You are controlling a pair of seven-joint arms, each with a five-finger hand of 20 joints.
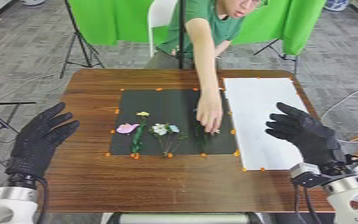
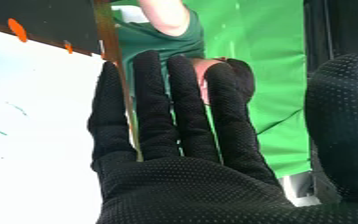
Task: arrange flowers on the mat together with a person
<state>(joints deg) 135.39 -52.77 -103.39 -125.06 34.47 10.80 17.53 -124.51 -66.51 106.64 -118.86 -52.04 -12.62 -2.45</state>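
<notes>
Head view: brown wooden table (image 1: 113,192) topped by black mat (image 1: 162,102), white sheet (image 1: 262,115) laid beside it. Right hand (image 1: 310,137) held above sheet's outer side, left hand (image 1: 35,150) above table's left side; both opened, fingers extended, nothing grasped. Green stem (image 1: 200,136) on mat's right touched by person's hand (image 1: 209,115). White flowers (image 1: 160,129), pink flower (image 1: 127,128), yellow flower (image 1: 143,114) laid on mat.

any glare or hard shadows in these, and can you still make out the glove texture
head view: fairly even light, white sheet brightest against the dark mat, no hard shadow I can make out; right wrist view: sheet almost pure white, but the dotted texture on the right hand still reads, soft shading in the green cloth
</notes>
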